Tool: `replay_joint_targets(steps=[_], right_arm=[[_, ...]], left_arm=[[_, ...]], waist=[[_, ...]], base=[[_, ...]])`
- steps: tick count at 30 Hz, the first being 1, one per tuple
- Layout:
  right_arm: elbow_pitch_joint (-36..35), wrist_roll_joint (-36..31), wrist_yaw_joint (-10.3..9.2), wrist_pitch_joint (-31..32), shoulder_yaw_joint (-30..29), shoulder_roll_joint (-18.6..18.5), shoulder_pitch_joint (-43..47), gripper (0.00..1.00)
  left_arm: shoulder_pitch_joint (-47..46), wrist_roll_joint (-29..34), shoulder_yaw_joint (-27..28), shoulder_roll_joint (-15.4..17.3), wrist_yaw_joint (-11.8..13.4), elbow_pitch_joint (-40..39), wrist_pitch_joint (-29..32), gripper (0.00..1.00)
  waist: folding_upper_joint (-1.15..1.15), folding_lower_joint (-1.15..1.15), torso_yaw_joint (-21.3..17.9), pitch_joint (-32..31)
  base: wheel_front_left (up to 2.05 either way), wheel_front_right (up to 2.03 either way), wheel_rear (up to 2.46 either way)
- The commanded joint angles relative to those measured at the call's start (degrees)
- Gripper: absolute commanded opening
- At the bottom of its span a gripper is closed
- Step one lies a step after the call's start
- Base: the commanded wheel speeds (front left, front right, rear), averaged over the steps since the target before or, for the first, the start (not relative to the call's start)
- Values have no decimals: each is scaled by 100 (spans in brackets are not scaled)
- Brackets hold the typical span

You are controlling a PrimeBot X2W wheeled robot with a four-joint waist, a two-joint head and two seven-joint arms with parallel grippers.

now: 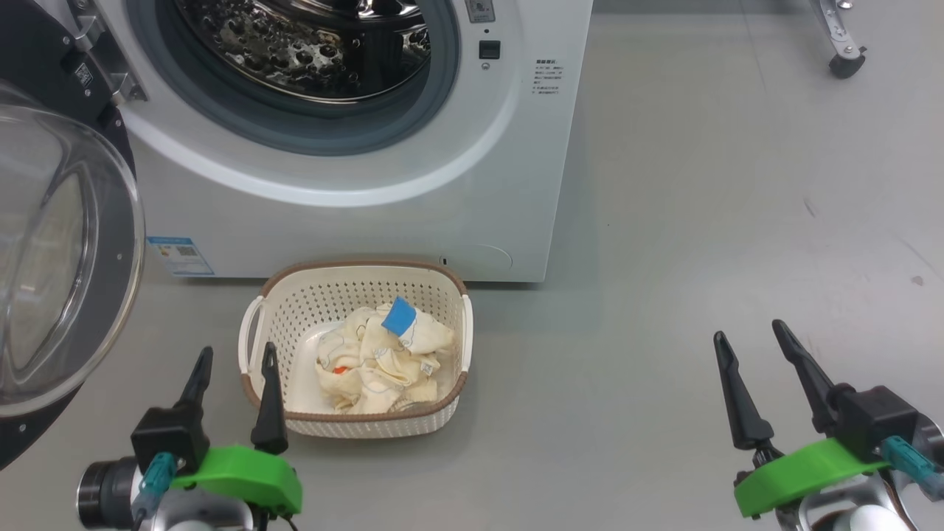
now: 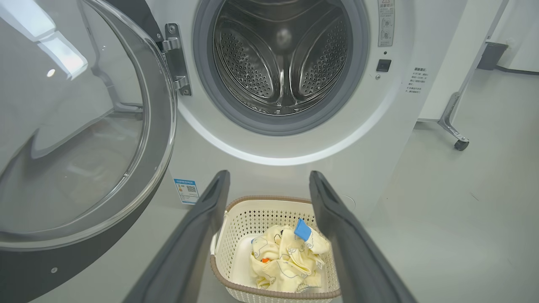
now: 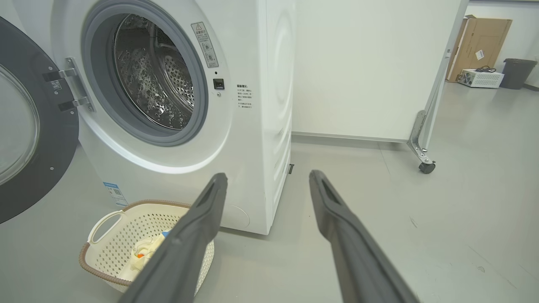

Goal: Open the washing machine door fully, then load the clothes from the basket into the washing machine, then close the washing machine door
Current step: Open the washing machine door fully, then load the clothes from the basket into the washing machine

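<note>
Lower left, the left pincer (image 1: 236, 350) points up near the basket (image 1: 354, 295), spread wide and empty. Lower right, the right pincer (image 1: 748, 332) gapes empty too.

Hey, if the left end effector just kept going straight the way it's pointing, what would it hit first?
Probably the washing machine, on its white front below the drum. The left end effector looks aimed over the basket, though depth is hard to judge.

Left end effector (image 1: 236, 352), right end effector (image 1: 748, 332): black fingers (image 1: 270, 402), green collars (image 1: 247, 473).
</note>
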Motion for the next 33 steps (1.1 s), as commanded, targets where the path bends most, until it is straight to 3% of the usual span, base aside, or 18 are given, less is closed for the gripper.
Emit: replay_joint_targets(steps=[1,9,23,33], right_arm=[[-173,35,-16,-60,104,-48,-102,100],[-188,34,-16,-73,104,-48,-108,100],[-173,43,-16,-88,91,-48,-150,100],[-135,38,-16,-100,94,-48,-204,100]], left_arm=[[-126,-7,223,152,301,-215,-43,100],[-147,25,178,220,286,-236,-58,100],[-202,83,162,231,456,-240,-10,100],[-234,52,119,223,479,-255,33,100]], waist=[[0,0,3,-3],[0,0,-1,22],[0,0,4,79],[0,0,25,112]], base=[[16,-16,0],[78,-78,0],[165,-165,0],[47,-47,0]])
